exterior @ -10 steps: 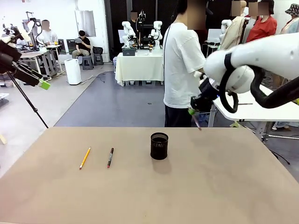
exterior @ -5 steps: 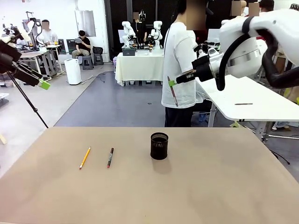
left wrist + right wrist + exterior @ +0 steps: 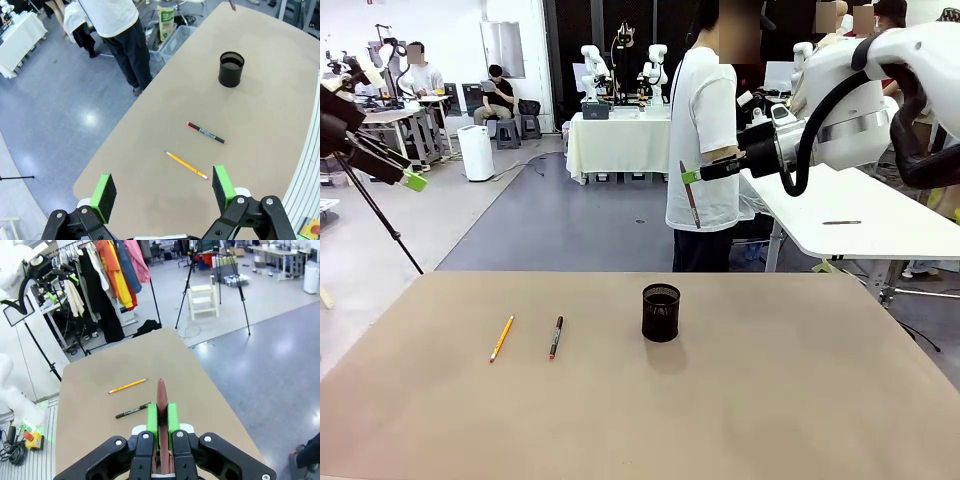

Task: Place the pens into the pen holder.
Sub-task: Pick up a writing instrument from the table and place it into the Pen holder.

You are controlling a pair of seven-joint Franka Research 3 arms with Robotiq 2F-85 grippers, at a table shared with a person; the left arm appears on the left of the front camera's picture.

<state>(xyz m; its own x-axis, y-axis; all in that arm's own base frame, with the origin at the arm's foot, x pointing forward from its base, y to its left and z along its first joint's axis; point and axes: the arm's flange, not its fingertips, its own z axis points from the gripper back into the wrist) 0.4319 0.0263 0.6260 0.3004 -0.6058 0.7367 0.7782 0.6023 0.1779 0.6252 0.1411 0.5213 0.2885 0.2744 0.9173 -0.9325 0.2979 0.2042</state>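
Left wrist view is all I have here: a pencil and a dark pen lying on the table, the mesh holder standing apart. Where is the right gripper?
Observer: In the front view the right gripper is raised high, up and slightly right of the pen holder.
Operator: Is it open or shut?
Observer: It is shut on a dark reddish pen, clamped between its green pads.
Operator: How does that pen sit?
Observer: In the front view it hangs nearly straight down from the fingertips, with its lower end well above the holder's rim.
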